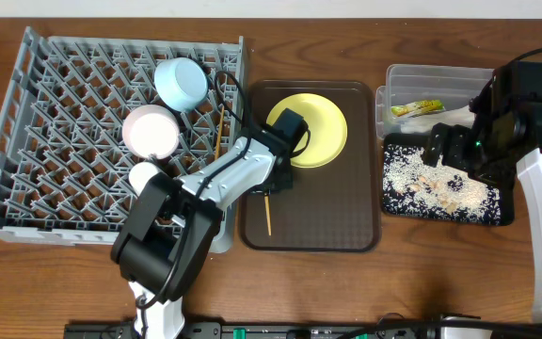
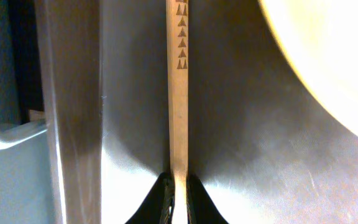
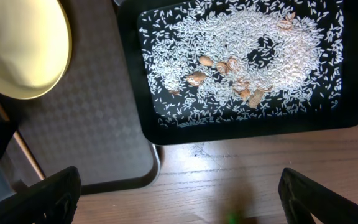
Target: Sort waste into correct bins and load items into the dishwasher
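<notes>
My left gripper (image 2: 178, 186) is shut on a thin wooden chopstick (image 2: 178, 93) lying on the dark brown serving tray (image 1: 346, 221). From overhead the chopstick (image 1: 267, 215) sticks out below the left gripper (image 1: 271, 185), beside the yellow plate (image 1: 313, 130). The grey dishwasher rack (image 1: 55, 122) holds a light blue bowl (image 1: 181, 83), a pinkish-white bowl (image 1: 151, 130), a white cup (image 1: 144, 176) and another chopstick (image 1: 218, 132). My right gripper (image 3: 179, 205) hangs open and empty above the black tray (image 3: 241, 132) of rice scraps (image 3: 241, 43).
The clear tub (image 1: 436, 77) at the back right holds the green-and-orange wrapper (image 1: 417, 107). The black tray (image 1: 389, 202) lies just in front of it. The serving tray's raised rim (image 3: 156, 163) sits close to the black tray's left edge.
</notes>
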Motion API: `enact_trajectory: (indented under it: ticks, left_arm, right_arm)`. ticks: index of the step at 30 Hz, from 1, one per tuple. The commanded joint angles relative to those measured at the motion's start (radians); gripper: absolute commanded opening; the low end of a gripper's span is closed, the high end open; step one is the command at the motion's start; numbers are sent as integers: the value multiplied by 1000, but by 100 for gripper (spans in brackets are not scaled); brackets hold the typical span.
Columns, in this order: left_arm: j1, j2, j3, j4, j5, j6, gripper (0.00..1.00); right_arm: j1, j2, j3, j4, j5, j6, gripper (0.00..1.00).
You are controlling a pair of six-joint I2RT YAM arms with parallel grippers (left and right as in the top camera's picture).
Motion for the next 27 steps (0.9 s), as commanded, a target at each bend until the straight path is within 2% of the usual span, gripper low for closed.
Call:
enact_trajectory:
  ticks: [1,7,11,15,20,26,27]
  left_arm:
    - [3,-123,-7,-6,-2,80,8]
    - [12,-297,-7,-7,-11,243,8]
    - [55,-392,-7,-22,-96,324,8]
    - [128,-413,-7,-29,-148,391,8]
    - [225,-396,-7,-21,-134,401,8]
    - [254,-370,-7,-10,-134,401,8]
    - [254,-367,-7,-10,-134,401,15]
  right_arm:
    - [-6,-1,3,-3,5,-13,99]
    - [-6,-1,3,-3,5,-13,99]
    - [-6,-1,3,-3,5,-13,99]
    - [-6,-1,3,-3,5,-13,99]
    - [-6,-1,3,-3,5,-13,99]
    - [-6,-1,3,-2,5,-13,99]
    - [-6,-1,3,-2,5,-13,99]
